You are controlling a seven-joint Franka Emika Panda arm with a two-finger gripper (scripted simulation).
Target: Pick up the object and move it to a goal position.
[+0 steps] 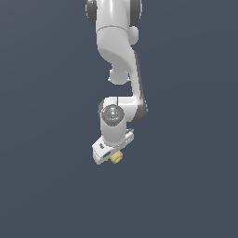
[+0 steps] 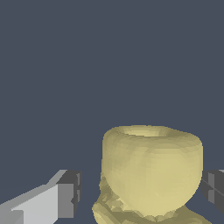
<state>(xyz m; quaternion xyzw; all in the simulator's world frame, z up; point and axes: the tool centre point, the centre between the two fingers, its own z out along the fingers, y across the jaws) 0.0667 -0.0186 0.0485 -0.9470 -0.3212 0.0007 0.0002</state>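
Observation:
The object (image 2: 152, 173) is a small pale yellow stubby lump with a rounded upper part and a ridged lower band. It fills the space between the fingers of my gripper (image 2: 140, 189). One grey finger pad (image 2: 70, 192) stands a small gap away from it. The other pad (image 2: 213, 186) sits right at its opposite side. In the exterior view the white gripper (image 1: 109, 153) points down and tilts, with the object (image 1: 116, 157) showing at its lower edge. My jaws are open around the object, not closed on both sides.
A plain dark blue-grey surface (image 1: 186, 186) fills both views. The white arm (image 1: 118, 51) comes down from the top middle of the exterior view. No other objects or marker show.

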